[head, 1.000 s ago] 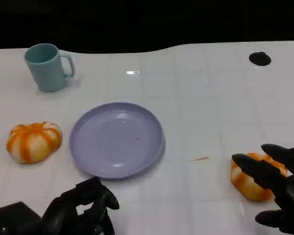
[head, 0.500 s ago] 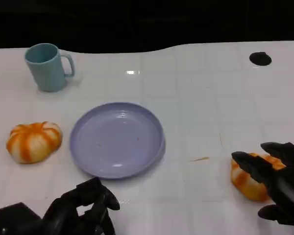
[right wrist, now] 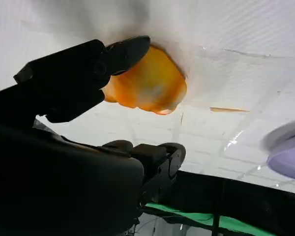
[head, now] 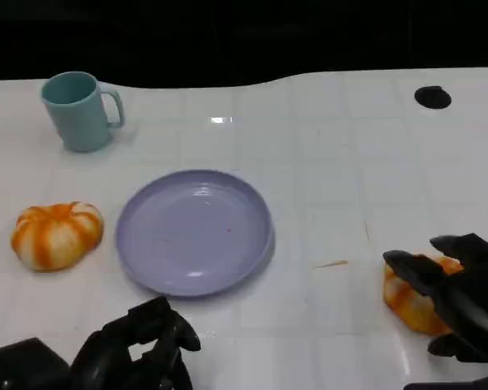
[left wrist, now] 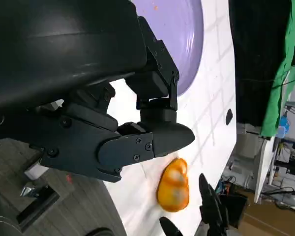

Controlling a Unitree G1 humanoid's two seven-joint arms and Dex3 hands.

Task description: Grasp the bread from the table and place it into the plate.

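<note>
Even, bright overhead light washes the white table (head: pixel 350 179) — one small glare spot far beyond the fingers (head: pixel 415 272) of the right hand (head: pixel 459 296), soft shadows beneath them — while the background stays black and the close wrist views blur the dark shells.

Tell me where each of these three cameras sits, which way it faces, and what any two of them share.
Head view: high on the robot, looking down at the table, plate, mug; both hands at the lower edge.
Left wrist view: behind the left hand, facing across the plate's rim toward the right hand.
Right wrist view: behind the right hand, facing the bread.
Shared: all three show that bread and the plate.
</note>
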